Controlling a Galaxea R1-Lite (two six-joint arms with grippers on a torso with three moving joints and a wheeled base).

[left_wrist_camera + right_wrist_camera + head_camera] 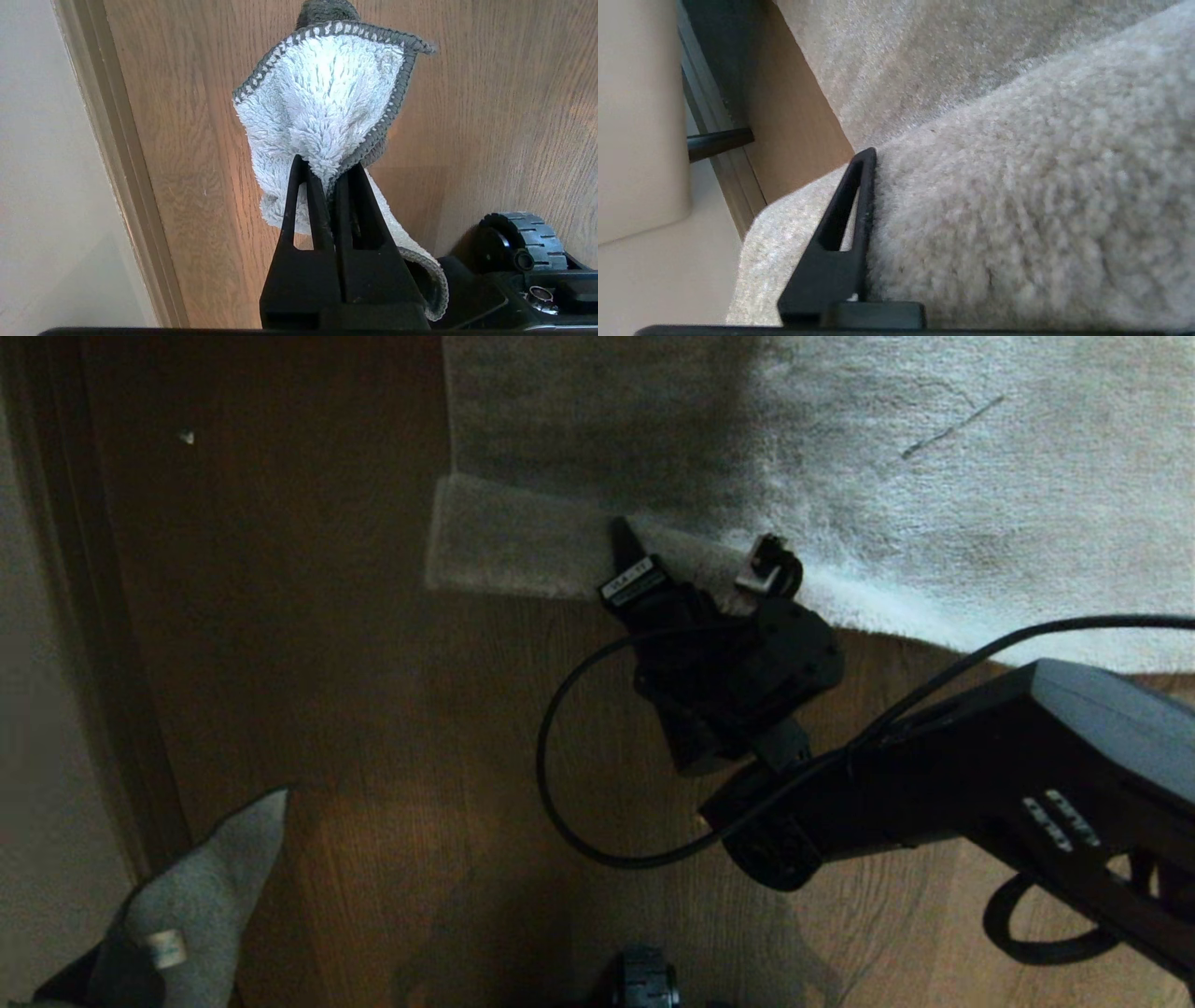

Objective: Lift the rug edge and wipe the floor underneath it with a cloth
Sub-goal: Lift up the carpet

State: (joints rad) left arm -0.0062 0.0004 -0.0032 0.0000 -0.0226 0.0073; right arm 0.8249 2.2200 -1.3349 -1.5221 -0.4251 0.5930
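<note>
Nearest, bottom left: left gripper [327, 182] clamped on cloth [322, 102], parked above bare floor [373, 728]. Farther out, right gripper [695, 560] at rug edge [579, 555], jaws straddling pile; firm grip not confirmable. Grasp step in hand; next needs a secure pinch, then lifting the rug edge clear.

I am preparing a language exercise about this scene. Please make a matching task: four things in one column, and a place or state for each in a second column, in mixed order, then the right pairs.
Things:
1. cloth
2. rug edge
3. floor
4. right gripper

Places or states:
A. brown wood-grain planks, bare beside the rug
B. pinched between the shut fingers of the left gripper
C. at the rug's border, one finger against the pile
D. pale plush border tilted up off the planks

Pairs: 1-B, 2-D, 3-A, 4-C
</note>
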